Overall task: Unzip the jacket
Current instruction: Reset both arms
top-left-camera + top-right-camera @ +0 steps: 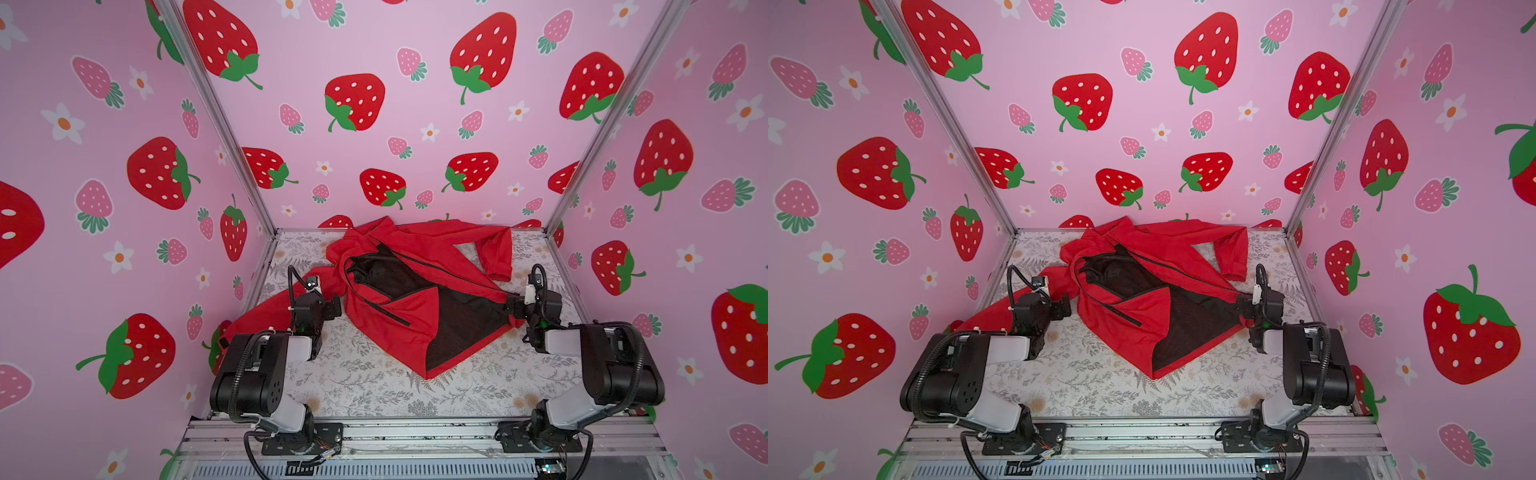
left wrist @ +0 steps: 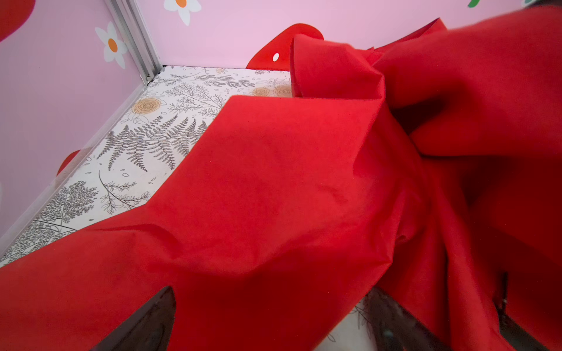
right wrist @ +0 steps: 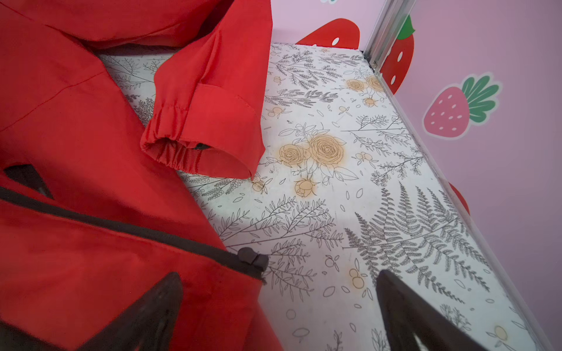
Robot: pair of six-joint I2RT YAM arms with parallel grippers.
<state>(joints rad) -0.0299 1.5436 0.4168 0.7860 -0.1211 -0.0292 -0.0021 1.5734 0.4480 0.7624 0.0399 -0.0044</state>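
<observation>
Two grippers stand with jaws spread wide, gripping nothing: the left gripper (image 1: 332, 306) over one sleeve (image 2: 258, 182) of the red jacket (image 1: 419, 257), which sprawls across the middle and back of the table (image 1: 374, 395) with black lining showing, and the right gripper (image 1: 512, 305) straddling its hem corner by the zipper slider (image 3: 252, 256).

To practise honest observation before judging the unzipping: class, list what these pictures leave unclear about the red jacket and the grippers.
End of the sleeve: both top views, hidden behind the left arm.
Fingers of the left gripper: left wrist view, cut off by the frame edge.
Zipper slider: top views, too small to find.
</observation>
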